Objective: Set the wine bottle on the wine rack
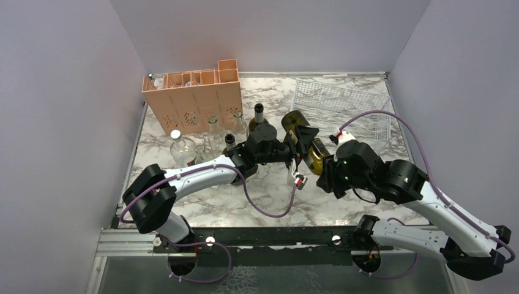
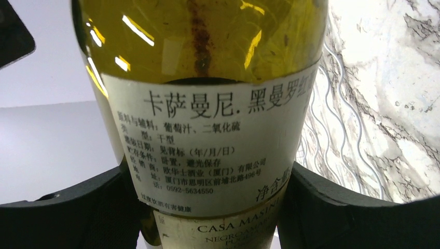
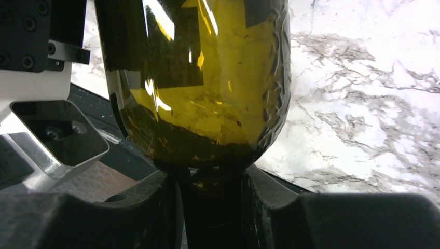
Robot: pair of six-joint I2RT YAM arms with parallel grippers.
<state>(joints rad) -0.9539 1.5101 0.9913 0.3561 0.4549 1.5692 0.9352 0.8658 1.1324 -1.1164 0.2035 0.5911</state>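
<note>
Reading "CASA MASINI", label (image 2: 228, 232) on wine bottle (image 2: 202, 41) between left jaws.

A robot test cell in a lab: plain pale walls (image 1: 55, 92) box in the marble-print counter (image 1: 202, 208) on three sides. A left arm (image 1: 196, 173) and a right arm (image 1: 428, 208) are bolted to a metal rail (image 1: 122, 244) along its near edge, and purple cables (image 1: 269, 215) loop over it.

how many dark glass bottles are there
3: the wine bottle held sideways mid-table, a dark bottle upright just left of it, another dark bottle upright farther left and nearer. The left arm may hide more.
</note>
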